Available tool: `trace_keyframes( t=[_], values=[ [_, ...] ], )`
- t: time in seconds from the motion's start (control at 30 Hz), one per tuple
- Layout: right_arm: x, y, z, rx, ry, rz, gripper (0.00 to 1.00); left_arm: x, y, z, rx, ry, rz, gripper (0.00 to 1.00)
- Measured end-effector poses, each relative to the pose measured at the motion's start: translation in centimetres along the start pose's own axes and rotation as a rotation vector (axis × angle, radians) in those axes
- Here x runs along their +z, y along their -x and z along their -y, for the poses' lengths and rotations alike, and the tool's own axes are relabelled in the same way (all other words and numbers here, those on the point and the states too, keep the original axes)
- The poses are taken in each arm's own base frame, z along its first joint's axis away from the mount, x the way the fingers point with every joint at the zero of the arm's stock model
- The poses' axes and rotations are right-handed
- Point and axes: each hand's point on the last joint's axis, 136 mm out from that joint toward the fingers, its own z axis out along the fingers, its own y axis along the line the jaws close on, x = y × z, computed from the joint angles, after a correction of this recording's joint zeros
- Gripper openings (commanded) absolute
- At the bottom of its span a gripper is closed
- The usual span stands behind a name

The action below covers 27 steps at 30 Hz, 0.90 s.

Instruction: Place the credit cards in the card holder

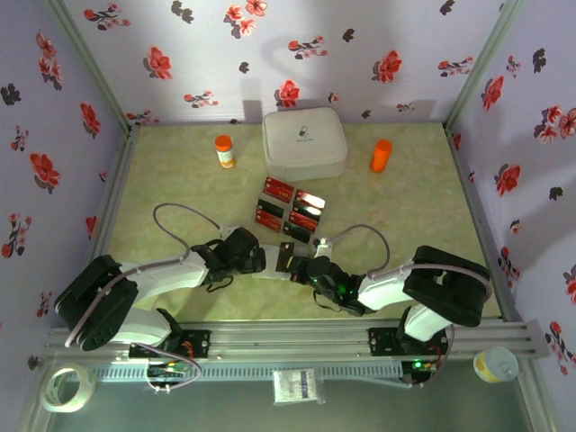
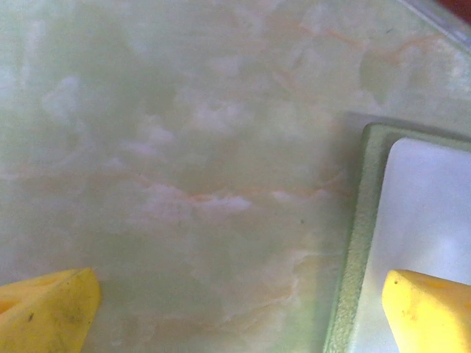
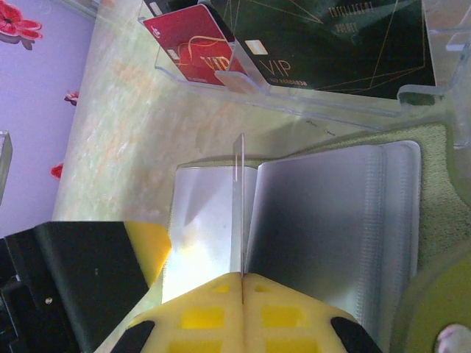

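While the right gripper (image 3: 241,290) has its yellow pads pressed together on a thin pale sheet (image 3: 239,198), the left gripper (image 2: 235,312) hangs low over the table (image 2: 184,147) with its yellow fingertips (image 2: 44,309) spread wide and holding nothing. The sheet stands on edge along the fold of the card holder (image 3: 331,220); seen edge-on, it cannot be told whether it is one of the holder's own pages or a card. The card holder lies open near the middle of the table's near edge, pale grey leaves facing up and its olive-green cover showing at the rim. In the left wrist view one olive-edged corner of the holder (image 2: 360,243) reaches in beside the right-hand fingertip.

From above, both grippers meet at the holder (image 1: 284,258), the left one (image 1: 266,261) on its left side and the right one (image 1: 304,268) on its right. Just beyond it, toward the centre of the table, the credit cards (image 1: 290,209) sit in a clear tray (image 3: 346,103); the nearest are a red card (image 3: 195,44) and a black card marked VIP (image 3: 331,44). Along the far edge stand an orange pill bottle (image 1: 224,151), a large white rounded case (image 1: 304,141) and an orange cylinder (image 1: 382,155).
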Motion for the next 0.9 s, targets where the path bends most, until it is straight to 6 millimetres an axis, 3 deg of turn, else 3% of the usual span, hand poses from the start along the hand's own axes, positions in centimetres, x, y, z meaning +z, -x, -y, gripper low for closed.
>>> trace_keyframes(
  t=[0.47,0.73,0.9],
  values=[
    [-0.1,-0.2,0.2,0.004,-0.004,-0.005,0.00,-0.7,-1.5,0.1,0.140,0.022,-0.053,1.00],
    [-0.2,-0.4,0.4,0.004,-0.003,-0.008,0.00,-2.1,0.6,2.2,0.189,-0.010,-0.002,1.00],
    [-0.2,-0.5,0.4,0.003,-0.004,-0.010,0.00,-1.4,0.7,2.6,0.222,0.009,-0.013,1.00]
  ],
)
